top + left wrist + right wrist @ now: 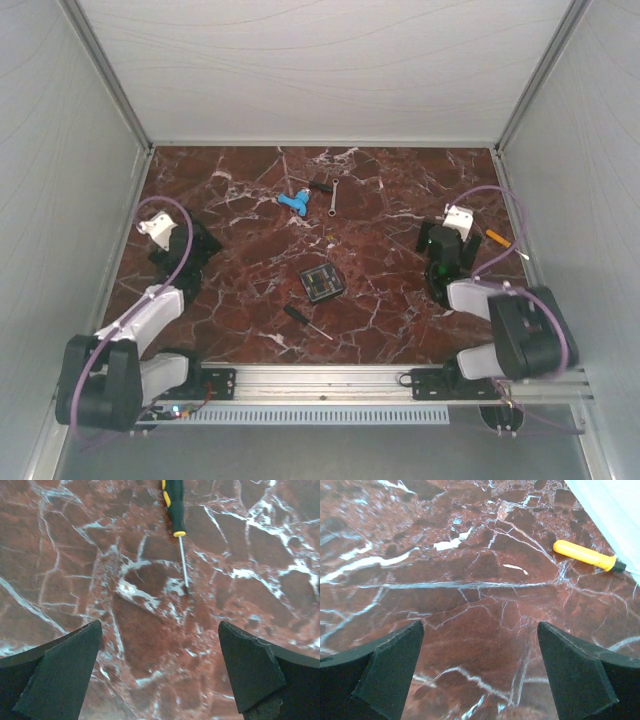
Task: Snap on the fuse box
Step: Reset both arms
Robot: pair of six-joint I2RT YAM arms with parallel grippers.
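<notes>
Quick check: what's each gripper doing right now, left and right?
The left gripper is open, holding nothing.
The right gripper is open, holding nothing.

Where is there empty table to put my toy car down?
Bare marble lies between the left end effector and the fuse box, and again between the fuse box and the right end effector. The back left corner is free too. It is crowded at the back middle, around the blue piece and wrench.

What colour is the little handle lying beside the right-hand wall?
Yellow-orange, with a dark end; the handle shows best in the right wrist view.
</notes>
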